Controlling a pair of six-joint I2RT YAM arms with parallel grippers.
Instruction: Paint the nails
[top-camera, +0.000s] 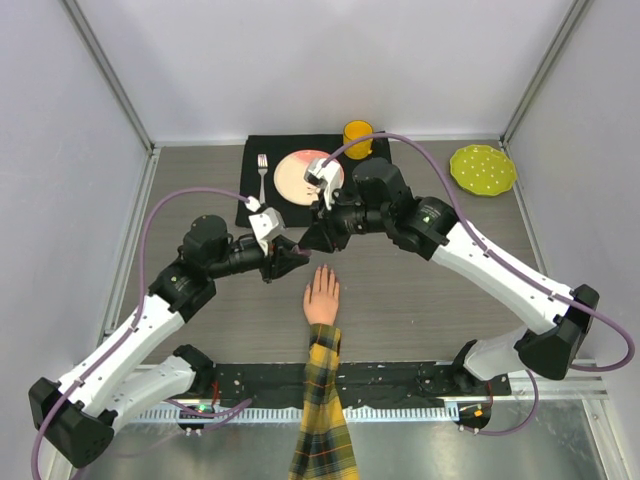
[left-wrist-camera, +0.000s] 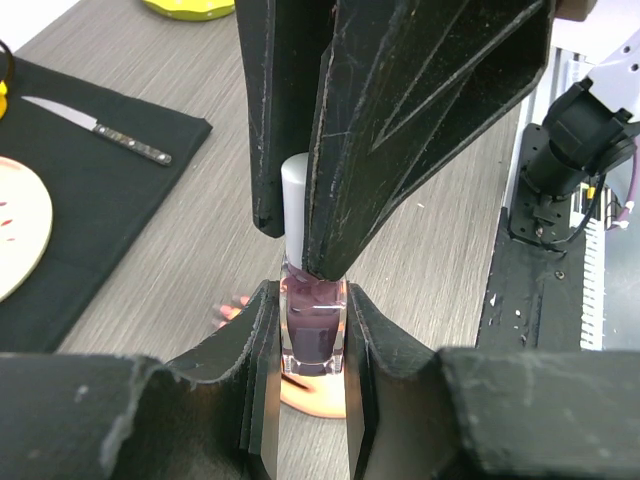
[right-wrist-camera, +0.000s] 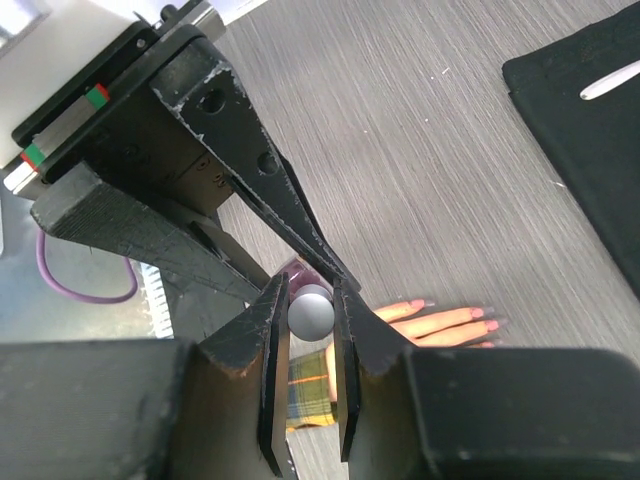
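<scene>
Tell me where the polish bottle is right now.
The polish bottle hangs mid-table in the top view, just beyond the mannequin hand and slightly left, gripped by both arms: left pincer on its glass body, right pincer on its white cap.

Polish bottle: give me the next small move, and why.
Probably turn the right hand to unscrew the white cap it pinches: the left hand clamps the purple bottle, and the cap is on, so nothing can be painted yet.

The top camera looks down from high at the near edge, taking in the whole bench (top-camera: 420, 310). Wrist cameras sight closely along the left claw (left-wrist-camera: 310, 300) and right claw (right-wrist-camera: 311, 300) toward the bench, sharing the polish bottle (left-wrist-camera: 312, 335); all three show the mannequin hand (top-camera: 322, 295).
</scene>
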